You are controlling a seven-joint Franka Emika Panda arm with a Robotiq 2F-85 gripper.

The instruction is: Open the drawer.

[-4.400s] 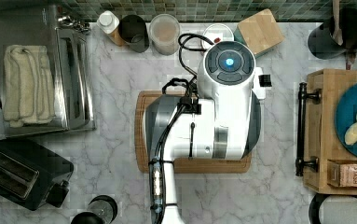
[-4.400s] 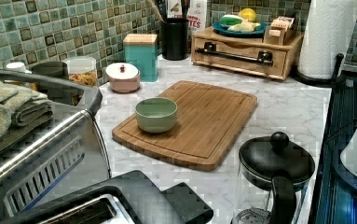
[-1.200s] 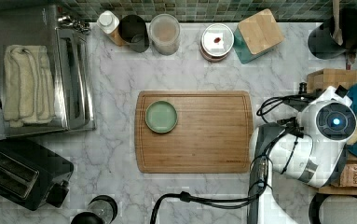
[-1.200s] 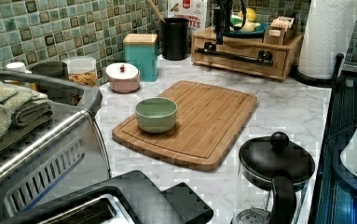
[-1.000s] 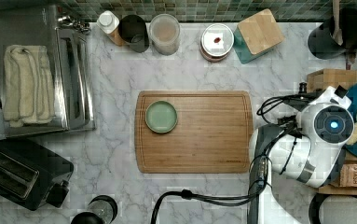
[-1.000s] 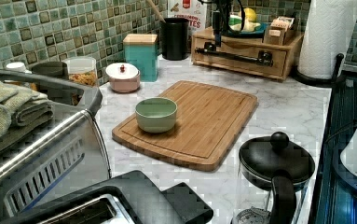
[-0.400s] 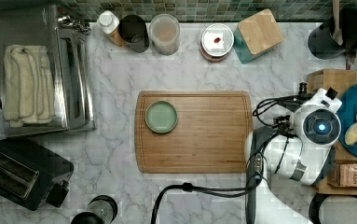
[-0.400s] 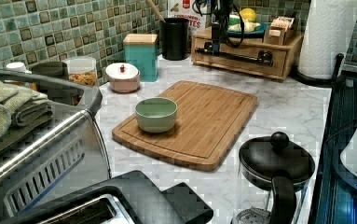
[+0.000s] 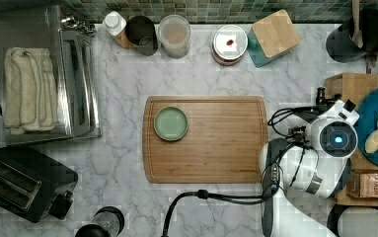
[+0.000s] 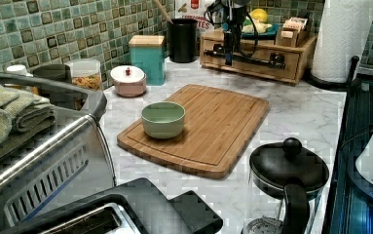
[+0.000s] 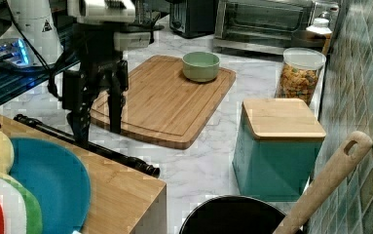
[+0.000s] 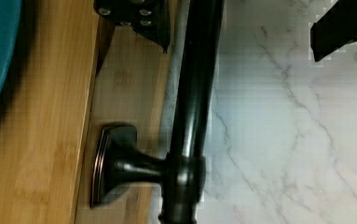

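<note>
Our gripper point(image 11: 98, 117) hangs over the drawer's black bar handle point(image 11: 101, 148), fingers spread wide, one on each side of the bar and not clamped on it. In the wrist view the handle point(image 12: 195, 93) runs between the two black fingers point(image 12: 139, 18), with a clear gap to the far one over the marble. We see one handle post point(image 12: 120, 165) seated on the drawer point(image 12: 125, 88) front.

The drawer point(image 10: 252, 61) sits in a bamboo box at the far end of the counter in the left view, at the top view's right edge. It looks closed, front flush with the box. A blue plate point(image 11: 47, 183) with toy food rests on top of the box.

The cutting board point(image 9: 216, 140) lies mid-counter, near the arm, with a green bowl point(image 9: 170, 124) on it. The teal box with bamboo lid point(image 11: 279, 146) stands apart from the drawer, toward the tiled wall. A toaster oven point(image 9: 53, 74) and black toaster point(image 9: 23, 185) sit at the top view's left.
</note>
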